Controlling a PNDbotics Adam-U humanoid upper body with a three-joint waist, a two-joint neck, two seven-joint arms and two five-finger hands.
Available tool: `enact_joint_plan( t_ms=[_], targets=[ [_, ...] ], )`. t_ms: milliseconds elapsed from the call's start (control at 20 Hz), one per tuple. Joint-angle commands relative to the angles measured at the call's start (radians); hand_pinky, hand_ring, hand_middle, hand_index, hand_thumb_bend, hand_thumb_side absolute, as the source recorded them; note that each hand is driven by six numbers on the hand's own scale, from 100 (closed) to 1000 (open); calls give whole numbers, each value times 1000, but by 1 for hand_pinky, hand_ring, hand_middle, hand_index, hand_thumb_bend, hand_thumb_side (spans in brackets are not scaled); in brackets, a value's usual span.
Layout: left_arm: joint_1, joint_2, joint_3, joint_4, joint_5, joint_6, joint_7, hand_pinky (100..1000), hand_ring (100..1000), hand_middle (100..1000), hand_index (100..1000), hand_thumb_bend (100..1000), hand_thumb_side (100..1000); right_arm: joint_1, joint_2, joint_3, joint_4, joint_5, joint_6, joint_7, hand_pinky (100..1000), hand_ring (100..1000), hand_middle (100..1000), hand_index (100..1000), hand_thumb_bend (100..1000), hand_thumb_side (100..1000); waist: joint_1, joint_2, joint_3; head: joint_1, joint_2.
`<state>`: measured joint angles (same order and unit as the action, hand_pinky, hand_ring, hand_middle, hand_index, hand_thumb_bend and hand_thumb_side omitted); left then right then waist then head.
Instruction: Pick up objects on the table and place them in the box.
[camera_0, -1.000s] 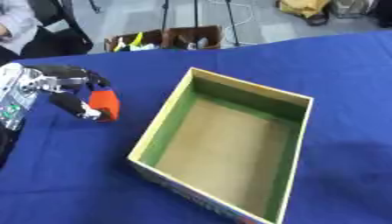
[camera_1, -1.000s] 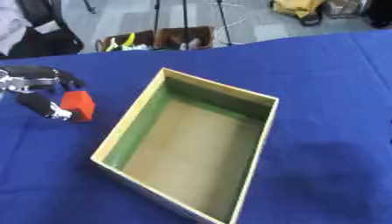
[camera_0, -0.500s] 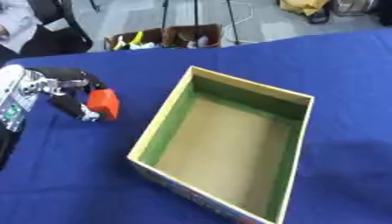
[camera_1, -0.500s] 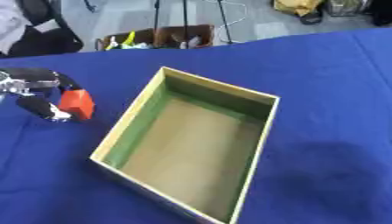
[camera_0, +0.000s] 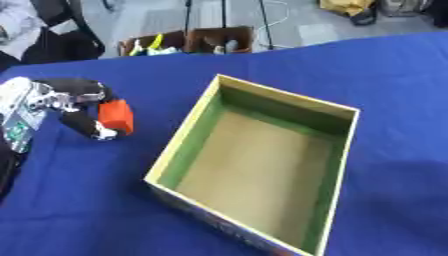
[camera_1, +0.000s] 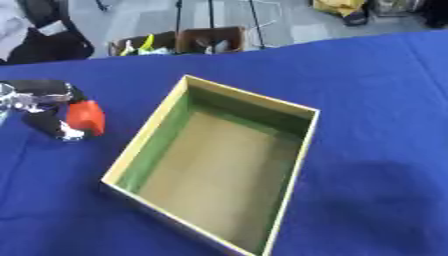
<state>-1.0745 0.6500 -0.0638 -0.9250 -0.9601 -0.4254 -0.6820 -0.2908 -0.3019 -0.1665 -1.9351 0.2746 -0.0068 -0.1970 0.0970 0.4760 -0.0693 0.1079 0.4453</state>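
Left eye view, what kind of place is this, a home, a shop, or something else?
Probably a lab or demo space, not a home: a table under a blue cloth, tripod or stand legs on a bare grey floor behind it, and small cardboard bins of oddments.

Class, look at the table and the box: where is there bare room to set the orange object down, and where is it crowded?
The box shows a bare brown floor inside its green walls. The blue cloth lies bare right of the box and behind it up to the far edge. It is crowded only left of the box, where the left hand curls round the orange object.
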Motion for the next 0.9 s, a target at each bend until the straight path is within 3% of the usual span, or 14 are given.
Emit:
enact_joint_plan(
  t_ms=[50,250,500,900],
  targets=[
    [-10,20,2,-9,-18,-51,-37,452,595,534,683,244,528,-7,-25,-9,-10,7,-2,-6,645,430,420,555,491,1000,-2,-18,-2,5,-15],
    [-10,19,5,-9,-27,-43,-11,395,547,482,628,100,462,-6,-25,-9,-10,7,-2,-9,647,430,420,556,491,1000,-2,-19,-2,6,-13],
    [-11,21,3,-14,-21,-19,43,331,503,450,593,100,476,-4,-23,-10,-9,7,-2,-8,648,430,420,556,491,1000,-3,-25,0,6,-10],
    [-11,27,-4,-34,27,10,80,281,472,418,568,100,571,3,-18,-11,-7,6,-1,-7,651,431,420,556,488,1000,-7,-46,8,3,4]
  ],
)
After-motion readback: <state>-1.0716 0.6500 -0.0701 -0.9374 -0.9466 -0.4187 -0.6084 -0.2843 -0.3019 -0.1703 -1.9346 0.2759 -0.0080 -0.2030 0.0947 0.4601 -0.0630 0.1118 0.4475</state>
